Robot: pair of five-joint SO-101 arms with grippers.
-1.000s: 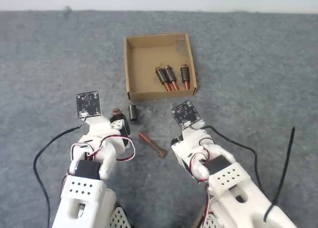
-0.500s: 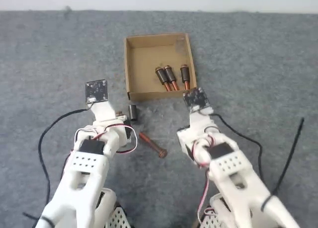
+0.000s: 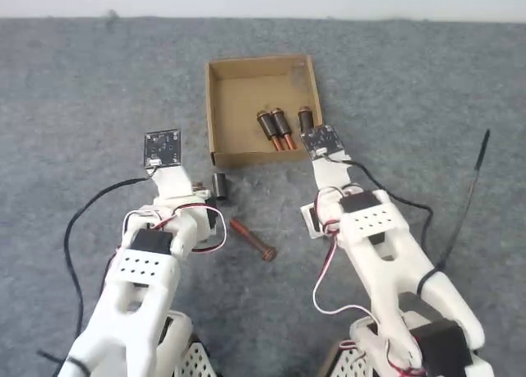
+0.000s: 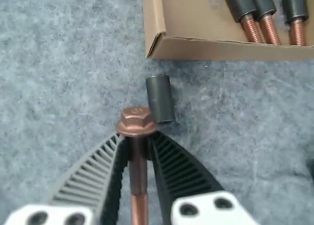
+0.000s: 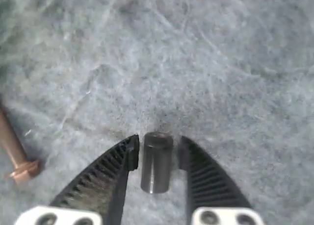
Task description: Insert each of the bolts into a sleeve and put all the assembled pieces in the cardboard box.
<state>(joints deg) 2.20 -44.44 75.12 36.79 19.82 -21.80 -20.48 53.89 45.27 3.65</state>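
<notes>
Grey felt surface point(image 3: 427, 81): cardboard box point(image 3: 215, 106) holding three assembled pieces point(image 3: 279, 128). Left gripper point(image 4: 137, 139) pinching a bolt point(image 4: 136, 122) by the shank, its head just beside a sleeve point(image 4: 160, 98) lying near the box wall. Right gripper point(image 5: 158, 141) spread, a second sleeve point(image 5: 156, 163) between its jaws. Loose bolt point(image 3: 251, 238) lying between the arms

The left wrist view cuts off the cardboard box point(image 4: 221, 48), its three assembled pieces point(image 4: 262, 2) and the shank of the clamped bolt point(image 4: 138, 171) at the frame edges. In the high view, the right arm's camera board point(image 3: 322, 140) covers part of the rightmost piece point(image 3: 305, 117).
</notes>
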